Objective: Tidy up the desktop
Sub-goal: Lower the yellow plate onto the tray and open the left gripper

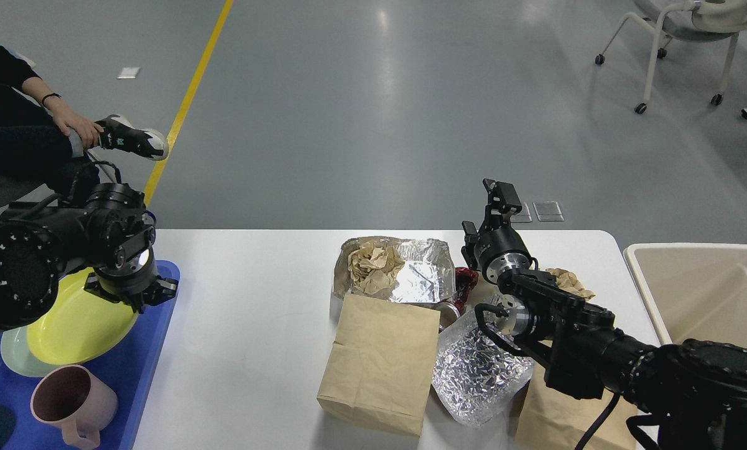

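1. Dishes are gathered at lower left: the left gripper point(137, 294) holds a yellow bowl point(79, 325) over the blue tray point(154, 350), fingers apparently pinching its upper rim, though the dark end hides the contact. The bowl hangs tilted above a pale plate point(12, 357), probably so it can nest there beside the pink mug point(73, 406).
2. The desktop point(248, 325) fills the lower middle of the frame; its left half is bare.
3. Rubbish lies centre-right: a foil tray point(417, 272) with crumpled paper point(373, 265), a paper bag point(379, 362) and crinkled foil point(473, 375), close to the beige bin point(698, 294) at right, where it likely belongs.
4. The right gripper point(501, 199) points up above the rubbish, holding nothing; whether its fingers are spread or together I cannot tell.
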`<state>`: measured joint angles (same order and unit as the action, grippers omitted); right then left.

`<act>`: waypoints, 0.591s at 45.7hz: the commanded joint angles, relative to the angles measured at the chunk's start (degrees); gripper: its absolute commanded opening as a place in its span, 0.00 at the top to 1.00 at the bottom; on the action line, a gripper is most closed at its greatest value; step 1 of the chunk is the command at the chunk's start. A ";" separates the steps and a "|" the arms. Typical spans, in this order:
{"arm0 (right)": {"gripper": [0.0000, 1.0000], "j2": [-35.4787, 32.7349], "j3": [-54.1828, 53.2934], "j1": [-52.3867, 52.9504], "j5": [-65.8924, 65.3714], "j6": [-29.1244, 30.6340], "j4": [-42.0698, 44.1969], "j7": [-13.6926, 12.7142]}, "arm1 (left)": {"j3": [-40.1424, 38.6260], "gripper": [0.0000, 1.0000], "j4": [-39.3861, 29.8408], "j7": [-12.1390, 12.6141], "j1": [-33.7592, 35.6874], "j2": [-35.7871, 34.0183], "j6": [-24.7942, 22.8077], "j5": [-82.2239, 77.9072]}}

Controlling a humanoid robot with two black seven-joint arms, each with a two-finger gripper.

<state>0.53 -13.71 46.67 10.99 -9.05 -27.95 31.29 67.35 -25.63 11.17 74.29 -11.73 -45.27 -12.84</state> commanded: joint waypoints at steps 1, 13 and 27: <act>0.00 0.00 0.00 0.00 0.00 0.00 0.00 0.00 | 0.07 1.00 0.23 -0.01 -1.87 -1.28 2.90 -0.08; 0.00 0.00 0.00 0.00 0.00 0.00 0.00 0.00 | 0.59 1.00 1.29 0.08 -4.07 -1.19 6.86 -0.17; 0.00 0.00 0.00 0.00 0.00 0.00 0.00 0.00 | 0.59 1.00 5.24 0.08 -6.00 -1.72 7.04 -0.25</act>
<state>0.53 -13.71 46.67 10.98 -9.05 -27.95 31.29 67.95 -22.57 11.25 69.29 -13.18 -38.18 -13.09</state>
